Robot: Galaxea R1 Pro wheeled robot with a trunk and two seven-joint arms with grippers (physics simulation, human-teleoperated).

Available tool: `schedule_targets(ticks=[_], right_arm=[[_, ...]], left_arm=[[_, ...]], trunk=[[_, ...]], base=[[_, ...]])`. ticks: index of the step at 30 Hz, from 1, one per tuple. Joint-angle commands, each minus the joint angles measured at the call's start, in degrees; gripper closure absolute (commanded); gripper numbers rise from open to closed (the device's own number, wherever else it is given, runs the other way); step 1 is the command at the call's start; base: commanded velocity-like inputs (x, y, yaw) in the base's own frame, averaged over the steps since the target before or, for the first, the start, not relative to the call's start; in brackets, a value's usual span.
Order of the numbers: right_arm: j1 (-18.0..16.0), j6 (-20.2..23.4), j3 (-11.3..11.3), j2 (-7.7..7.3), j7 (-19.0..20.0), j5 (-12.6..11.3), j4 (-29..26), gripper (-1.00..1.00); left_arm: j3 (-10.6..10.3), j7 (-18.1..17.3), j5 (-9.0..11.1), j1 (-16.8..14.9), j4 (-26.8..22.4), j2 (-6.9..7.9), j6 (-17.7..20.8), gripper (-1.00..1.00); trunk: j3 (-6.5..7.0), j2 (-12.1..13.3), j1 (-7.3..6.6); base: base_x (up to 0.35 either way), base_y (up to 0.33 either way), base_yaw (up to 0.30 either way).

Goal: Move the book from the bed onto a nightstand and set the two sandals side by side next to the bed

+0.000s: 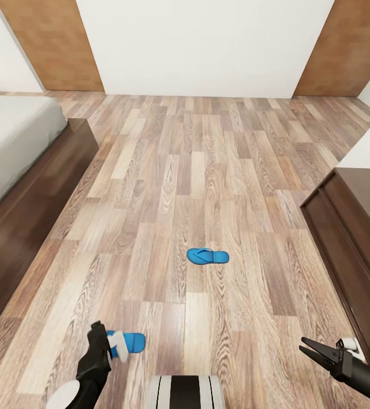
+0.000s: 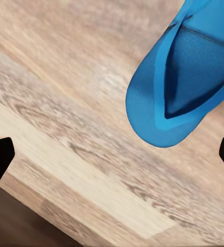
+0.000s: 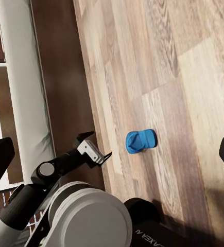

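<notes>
At your far left lies the bed (image 1: 15, 136), its grey mattress bare where you can see it; the book is not on that part. Your left gripper (image 1: 110, 341) hangs over the near sandal (image 1: 133, 342) on the floor (image 1: 207, 170), jaws spread wide and empty, the sandal's rounded end (image 2: 178, 92) lying between and beyond the fingertips. The second sandal (image 1: 207, 256) sits mid-floor, well apart from the first and from the bed. Your right gripper (image 1: 315, 349) waits near the long dark cabinet (image 1: 355, 244), jaws open, nothing held. Judging by this, neither sandal is placed yet, and the book's move cannot be confirmed.
</notes>
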Motion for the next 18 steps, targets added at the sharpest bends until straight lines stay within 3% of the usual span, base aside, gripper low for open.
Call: schedule_targets(ticks=[1,9,18], right_arm=[[0.0,0.4,0.0,-0.03,0.0,-0.2,0.0,-1.0],[0.0,0.4,0.0,-0.02,0.0,-0.2,0.0,-1.0],[0.0,0.4,0.0,-0.01,0.0,-0.2,0.0,-1.0]], left_arm=[[-0.1,-2.1,-0.6,0.0,-0.3,-0.03,0.1,-1.0],[-0.1,-11.3,-0.9,0.0,-4.8,-0.2,0.1,-1.0],[-0.1,-13.9,-1.1,0.0,-5.9,-0.21,0.0,-1.0]], trunk=[[-0.04,0.0,-0.01],[-0.04,0.0,-0.01],[-0.04,0.0,-0.01]], base=[[0.0,0.0,0.0],[0.0,0.0,0.0],[0.0,0.0,0.0]])
